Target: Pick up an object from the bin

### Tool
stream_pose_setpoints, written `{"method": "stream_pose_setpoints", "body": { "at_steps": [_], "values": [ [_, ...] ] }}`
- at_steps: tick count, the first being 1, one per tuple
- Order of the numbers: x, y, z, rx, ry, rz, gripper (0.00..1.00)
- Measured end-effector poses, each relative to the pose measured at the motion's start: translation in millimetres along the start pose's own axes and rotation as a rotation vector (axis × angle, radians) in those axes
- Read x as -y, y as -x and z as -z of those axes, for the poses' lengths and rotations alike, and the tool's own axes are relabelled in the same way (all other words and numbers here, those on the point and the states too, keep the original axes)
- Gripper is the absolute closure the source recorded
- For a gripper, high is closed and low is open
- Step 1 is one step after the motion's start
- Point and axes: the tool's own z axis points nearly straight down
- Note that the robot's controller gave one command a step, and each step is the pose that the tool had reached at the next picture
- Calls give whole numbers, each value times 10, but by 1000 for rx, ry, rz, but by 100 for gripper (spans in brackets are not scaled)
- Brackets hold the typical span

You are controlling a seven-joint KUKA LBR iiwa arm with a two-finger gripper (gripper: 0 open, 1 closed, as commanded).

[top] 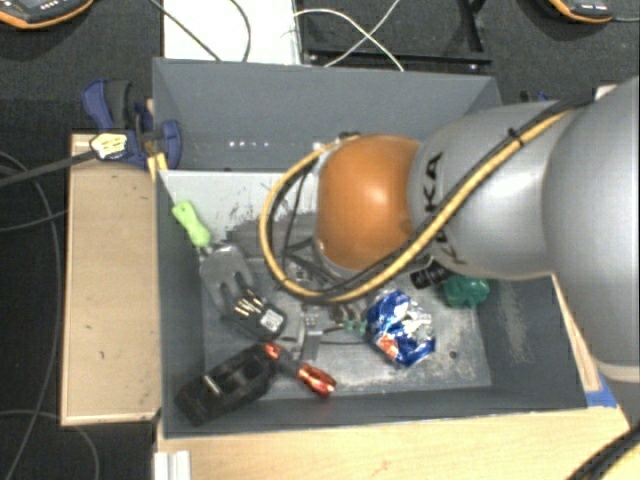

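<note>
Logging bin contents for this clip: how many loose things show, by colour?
Green: 2, stick and lump
Black: 3, block, pronged piece and small piece
Red-handled: 1, tool
Blue-white: 1, wrapper
Total: 7 in sight; the arm may hide more.
</note>
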Motion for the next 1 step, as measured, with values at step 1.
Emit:
{"method": "stream_pose_setpoints", "body": {
  "at_steps": [1],
  "values": [
    [8, 21, 45, 8, 1, -7, 0]
  ]
}}
